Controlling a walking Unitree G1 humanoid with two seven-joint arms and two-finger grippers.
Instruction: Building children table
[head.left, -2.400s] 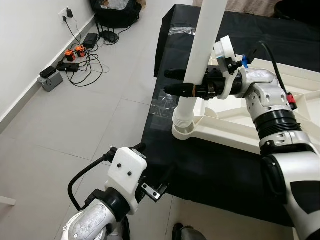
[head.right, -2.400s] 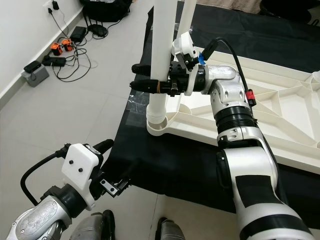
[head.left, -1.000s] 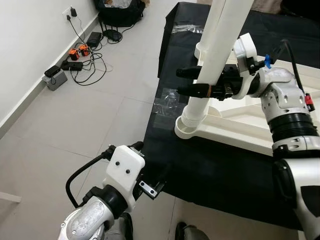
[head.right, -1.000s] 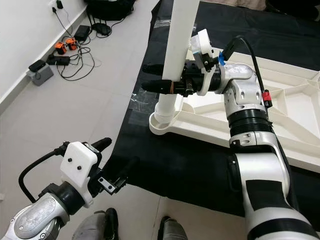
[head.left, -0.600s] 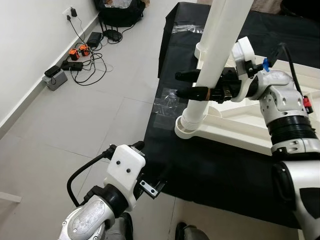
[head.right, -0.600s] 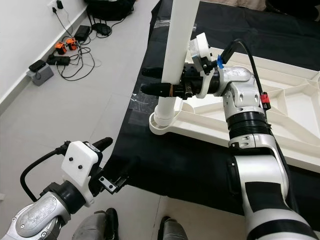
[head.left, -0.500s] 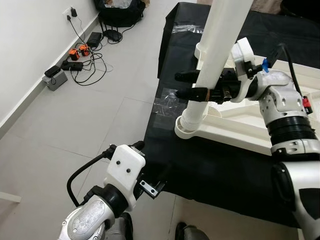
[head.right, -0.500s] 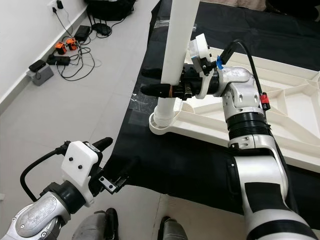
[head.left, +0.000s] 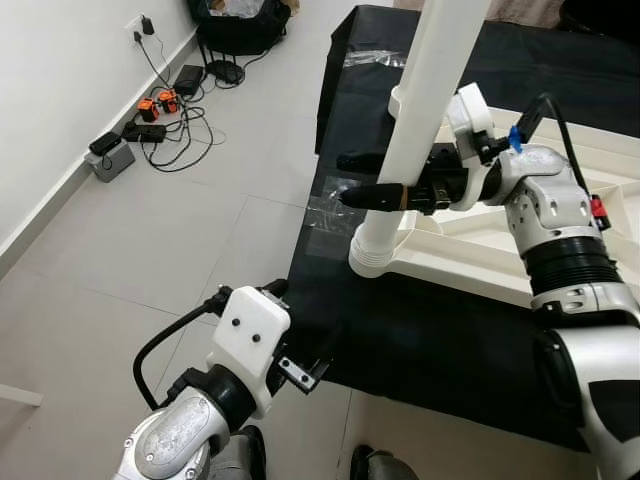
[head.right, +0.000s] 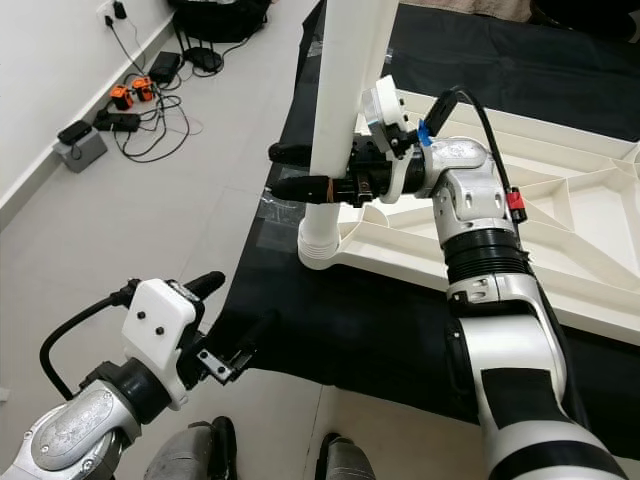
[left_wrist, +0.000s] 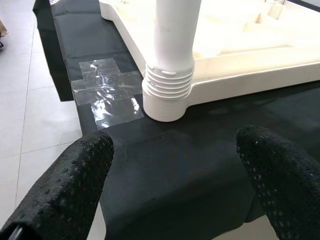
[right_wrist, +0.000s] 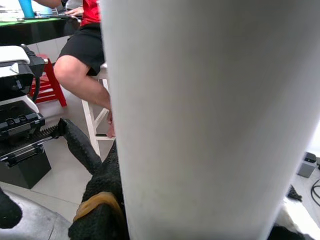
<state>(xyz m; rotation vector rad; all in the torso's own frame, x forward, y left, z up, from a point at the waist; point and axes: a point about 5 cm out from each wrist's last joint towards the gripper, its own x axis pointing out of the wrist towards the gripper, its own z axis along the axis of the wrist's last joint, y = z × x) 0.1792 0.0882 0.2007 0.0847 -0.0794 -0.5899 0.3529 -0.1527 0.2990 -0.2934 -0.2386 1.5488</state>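
The right gripper (head.left: 368, 178) has its two black fingers (head.right: 296, 187) closed around a tall white table leg (head.left: 420, 100). The leg stands almost straight up, leaning a little. Its ridged bottom end (left_wrist: 168, 85) sits in the round corner socket (head.left: 372, 258) of a white table top (head.right: 560, 225) that lies upside down. The table top rests on a black cloth (head.left: 440, 340) spread over a work table. A patch of clear tape (left_wrist: 107, 92) holds the cloth down just beside the socket.

The left gripper (left_wrist: 175, 170) hangs low, near the edge of the black cloth, and its fingers (left_wrist: 75, 175) are spread wide apart with nothing between them. It points toward the bottom of the leg but does not touch it.

By the wall there is a tangle of black cables (head.left: 175, 125) and some small boxes (head.left: 105, 155) on the grey tiled floor (head.left: 130, 240). In the right wrist view a person sits on a white stool (right_wrist: 97, 117), with a red stool (right_wrist: 47, 85) nearby.
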